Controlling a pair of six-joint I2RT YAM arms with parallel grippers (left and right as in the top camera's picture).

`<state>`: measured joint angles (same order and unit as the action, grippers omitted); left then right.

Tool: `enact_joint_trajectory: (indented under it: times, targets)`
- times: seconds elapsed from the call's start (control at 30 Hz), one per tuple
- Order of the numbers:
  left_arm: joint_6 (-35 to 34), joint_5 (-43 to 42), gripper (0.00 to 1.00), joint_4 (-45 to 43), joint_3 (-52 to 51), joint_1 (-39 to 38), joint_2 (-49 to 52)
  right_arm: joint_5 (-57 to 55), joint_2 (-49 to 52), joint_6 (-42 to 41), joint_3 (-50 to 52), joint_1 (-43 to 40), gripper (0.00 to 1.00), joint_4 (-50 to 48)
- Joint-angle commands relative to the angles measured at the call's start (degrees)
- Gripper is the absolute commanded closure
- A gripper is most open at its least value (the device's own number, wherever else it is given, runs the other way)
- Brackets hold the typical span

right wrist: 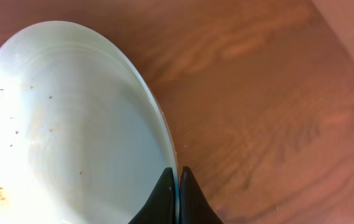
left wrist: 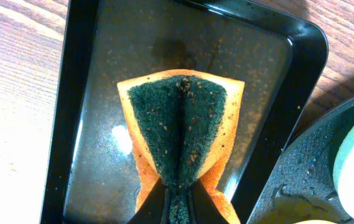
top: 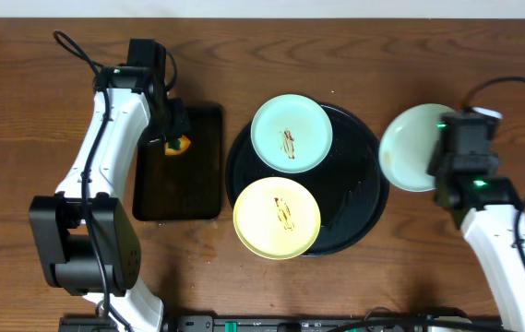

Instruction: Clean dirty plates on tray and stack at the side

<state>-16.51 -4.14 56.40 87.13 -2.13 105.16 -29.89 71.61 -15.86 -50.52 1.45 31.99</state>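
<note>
Closest in, the left gripper (left wrist: 178,190) is pinching a folded sponge (left wrist: 180,124), orange foam faced with coarse dark-green scrub, over the grit-speckled rectangular tray (left wrist: 71,124). The right gripper (right wrist: 178,173) is clamping the thin rim of a glossy mint plate (right wrist: 71,124) just beside the round black tray (top: 363,198), which is carrying a smeared second mint plate (top: 291,134) and yellow plate (top: 277,218).

The tray (top: 359,198) bears a rear plate (top: 291,134) and front plate (top: 277,218), third plate (top: 406,148) to its right, sponge tray (top: 188,184) left.
</note>
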Motion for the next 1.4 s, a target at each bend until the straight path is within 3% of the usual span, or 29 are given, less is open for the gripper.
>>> enact_joint_trajectory:
  times: [0.0,0.23,0.5,0.63,0.73,0.87,1.03,1.17,1.37]
  targets:
    - [-0.1,0.1,0.93,0.1,0.4,0.1,-0.8,7.1,1.4,-5.2,-1.1,-7.8,0.99,0.3]
    - [-0.1,0.1,0.93,0.1,0.4,0.1,-0.8,7.8,7.5,-7.5,-1.1,-16.4,0.99,-2.0]
    - [-0.1,0.1,0.93,0.1,0.4,0.1,-0.8,12.6,14.4,-7.2,-1.1,-19.6,0.99,-4.5]
    - [-0.1,0.1,0.93,0.1,0.4,0.1,-0.8,13.9,14.3,-7.2,-1.1,-19.6,0.79,-4.3]
    - [-0.1,0.0,0.93,0.1,0.4,0.1,-0.8,16.6,13.2,-5.9,-1.1,-19.6,0.8,-4.2]
    - [1.2,-3.4,0.93,-1.0,0.4,0.1,-0.8,29.9,10.3,0.0,-1.9,-19.4,0.69,-5.6]
    - [4.5,-9.1,0.93,-4.4,0.4,-0.9,-0.8,49.7,9.1,6.8,-5.8,-15.3,0.67,-3.2]
    - [8.4,-10.2,0.92,-7.7,0.4,-5.5,-0.7,51.1,9.8,11.9,-12.9,-4.4,0.59,3.4]
    - [9.4,-10.2,0.93,-12.1,0.4,-11.0,-0.7,51.2,13.6,11.6,-15.0,4.9,0.56,-0.1]
